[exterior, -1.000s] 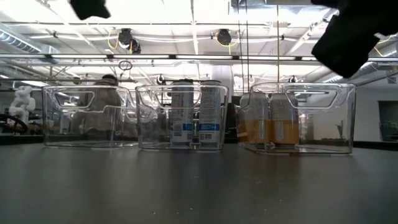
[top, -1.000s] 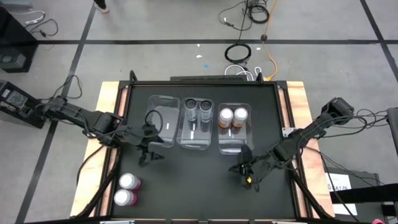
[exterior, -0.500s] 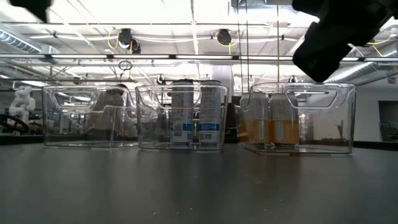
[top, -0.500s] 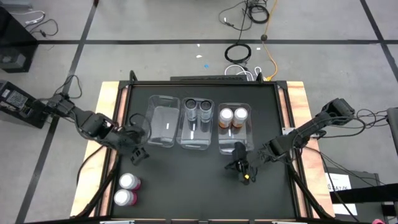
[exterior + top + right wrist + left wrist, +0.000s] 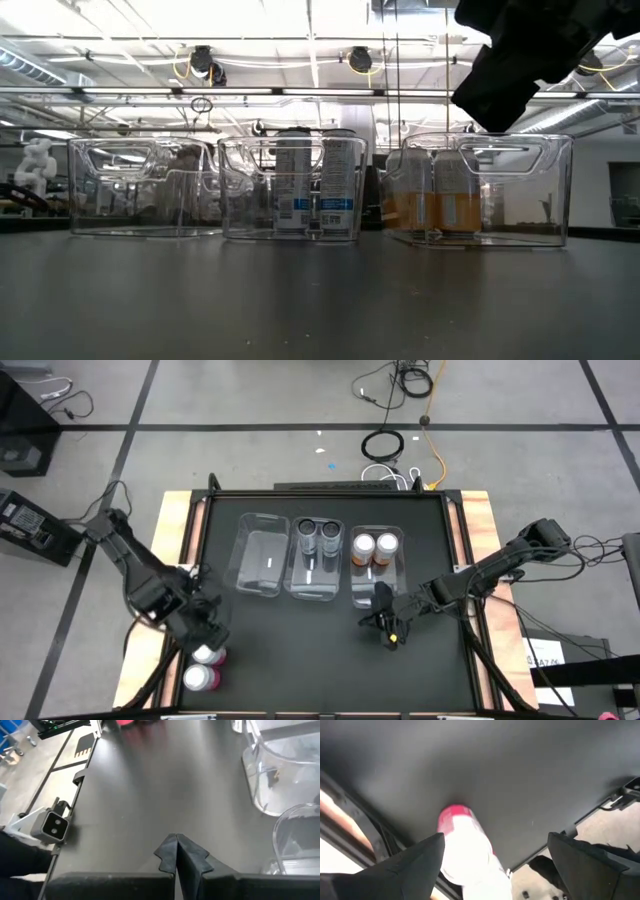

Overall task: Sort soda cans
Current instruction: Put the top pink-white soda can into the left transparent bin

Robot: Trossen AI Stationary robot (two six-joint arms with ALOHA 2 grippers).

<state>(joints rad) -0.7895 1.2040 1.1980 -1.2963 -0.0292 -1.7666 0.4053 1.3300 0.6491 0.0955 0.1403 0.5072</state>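
Two pink soda cans (image 5: 203, 666) stand near the front left corner of the black table (image 5: 300, 650), one just behind the other, outside the bins. The left gripper (image 5: 207, 637) hangs right above the rear pink can (image 5: 462, 847), fingers spread wide, with the can between them in the left wrist view but not gripped. Three clear plastic bins sit in a row: the left bin (image 5: 260, 555) holds no can, the middle bin (image 5: 318, 557) holds two dark cans (image 5: 319, 535), and the right bin (image 5: 376, 565) holds two orange cans (image 5: 374, 547). The dark cans' blue-and-white label panels (image 5: 313, 208) are too small to read. The right gripper (image 5: 385, 626) hovers in front of the right bin, its fingers (image 5: 176, 851) pressed together and holding nothing.
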